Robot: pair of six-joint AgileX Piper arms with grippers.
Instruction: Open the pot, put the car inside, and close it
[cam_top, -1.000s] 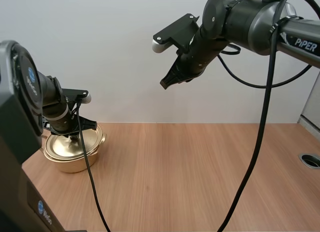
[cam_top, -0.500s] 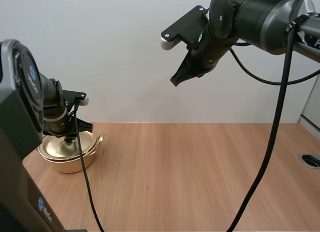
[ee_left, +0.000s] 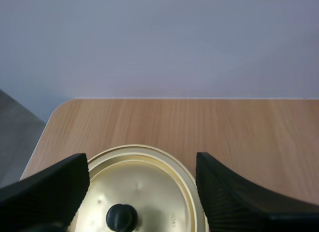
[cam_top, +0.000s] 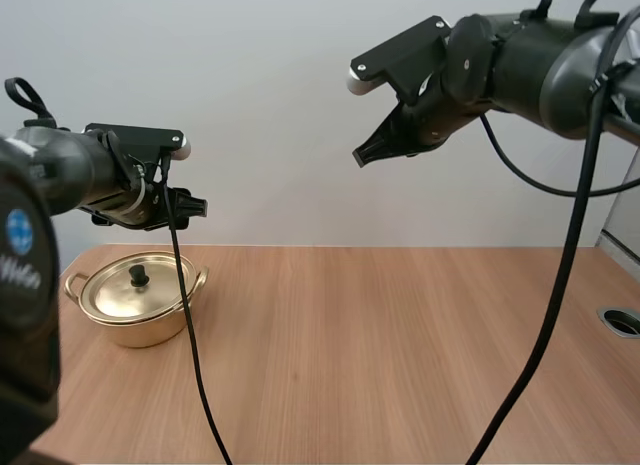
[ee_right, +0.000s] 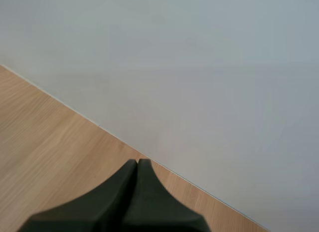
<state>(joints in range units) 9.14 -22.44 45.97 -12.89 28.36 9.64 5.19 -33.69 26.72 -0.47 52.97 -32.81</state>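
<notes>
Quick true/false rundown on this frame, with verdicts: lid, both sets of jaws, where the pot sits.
1. The lid sits on the pot. True.
2. The left gripper has its jaws shut on the lid's knob. False: its jaws stand apart, above the pot, holding nothing.
3. The right gripper hangs high over the table, jaws shut on nothing. True.
4. The pot stands at the table's right side, under the right gripper. False: it stands at the left side, below the left gripper.
</notes>
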